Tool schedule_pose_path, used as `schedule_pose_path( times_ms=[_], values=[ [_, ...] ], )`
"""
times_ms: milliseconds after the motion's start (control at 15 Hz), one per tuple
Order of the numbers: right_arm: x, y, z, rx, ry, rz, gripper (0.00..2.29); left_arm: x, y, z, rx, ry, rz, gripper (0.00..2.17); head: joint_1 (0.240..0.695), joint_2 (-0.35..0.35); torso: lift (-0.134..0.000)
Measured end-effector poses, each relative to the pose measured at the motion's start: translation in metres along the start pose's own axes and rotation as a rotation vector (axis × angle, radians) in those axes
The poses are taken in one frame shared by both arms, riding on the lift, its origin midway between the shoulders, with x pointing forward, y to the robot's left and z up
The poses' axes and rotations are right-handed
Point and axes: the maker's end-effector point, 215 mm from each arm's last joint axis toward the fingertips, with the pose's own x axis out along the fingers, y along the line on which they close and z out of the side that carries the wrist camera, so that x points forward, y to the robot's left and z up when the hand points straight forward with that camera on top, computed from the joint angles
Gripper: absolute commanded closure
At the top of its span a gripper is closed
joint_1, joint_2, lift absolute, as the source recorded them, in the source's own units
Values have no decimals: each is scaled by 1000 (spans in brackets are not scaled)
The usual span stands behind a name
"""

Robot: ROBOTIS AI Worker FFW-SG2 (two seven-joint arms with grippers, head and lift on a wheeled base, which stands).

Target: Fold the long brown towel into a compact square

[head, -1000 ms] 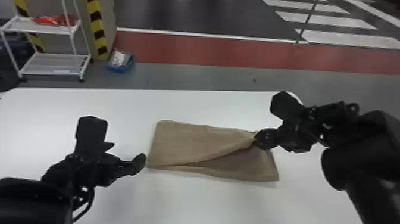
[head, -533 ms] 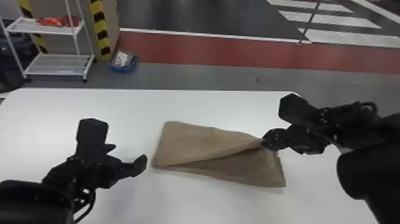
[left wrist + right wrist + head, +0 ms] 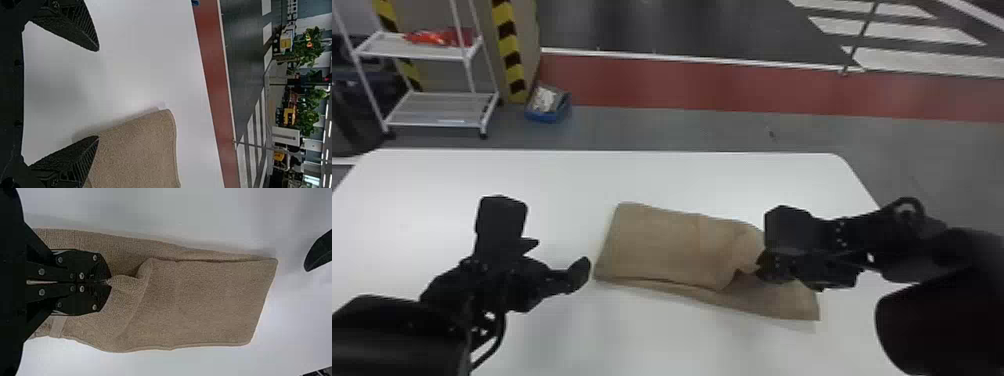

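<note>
The brown towel [image 3: 662, 245] lies folded in layers on the white table, its upper layer bunched toward the right end. My right gripper [image 3: 761, 267] is over that end, and in the right wrist view the right gripper [image 3: 109, 282] is closed on a pinched fold of the towel [image 3: 211, 301]. Left of the towel, my left gripper [image 3: 557, 260] stands apart with a wide gap between its fingers. The left wrist view has the left gripper [image 3: 98, 93] open, one fingertip overlapping the view of the towel's edge [image 3: 137, 152].
The white table [image 3: 482, 175] extends around the towel, with its far edge and rounded right corner in view. Beyond it on the floor stand a white shelf cart [image 3: 439, 110] and a blue bin [image 3: 548, 112].
My right gripper has moved toward the near side and slightly left relative to the towel, drawing the held layer along and bunching it. The left arm looks unmoved.
</note>
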Motion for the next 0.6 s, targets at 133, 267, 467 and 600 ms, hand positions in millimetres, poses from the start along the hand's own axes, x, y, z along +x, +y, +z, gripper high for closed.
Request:
schedule_pose_path(
  times_ms=[133,267,467,600],
  values=[
    [-23,-15,7,-6,-30,-49,1541,0,2,2,2,-2,3,90,695,-125,-124],
    [-52,-28,9,2,-70,-100,1541,0,5,5,2,-6,8,90,695,-131,-124],
    [-49,-2,-6,-37,-26,-70,1541,1,5,7,0,-8,7,90,695,-143,-124],
    [-32,15,-18,-63,18,-30,1541,4,3,7,4,-6,2,90,695,-155,-124]
  ],
)
